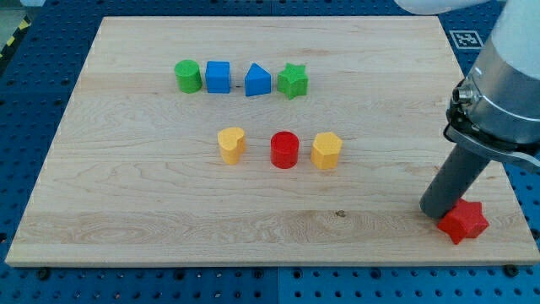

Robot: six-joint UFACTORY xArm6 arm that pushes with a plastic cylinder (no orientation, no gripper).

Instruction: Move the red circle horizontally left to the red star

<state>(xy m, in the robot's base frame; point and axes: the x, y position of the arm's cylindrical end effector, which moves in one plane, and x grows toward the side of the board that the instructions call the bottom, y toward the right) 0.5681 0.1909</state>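
The red circle [285,150] stands near the board's middle, between a yellow heart [231,144] on its left and a yellow hexagon [326,150] on its right. The red star [463,221] lies near the board's bottom right corner. My tip [435,209] rests on the board just left of the red star, touching or almost touching it, far to the right of the red circle.
A row of blocks sits toward the view's top: a green circle [187,76], a blue cube [218,76], a blue triangle [258,81] and a green star [293,81]. The wooden board [126,203] ends close to the red star at the right and bottom edges.
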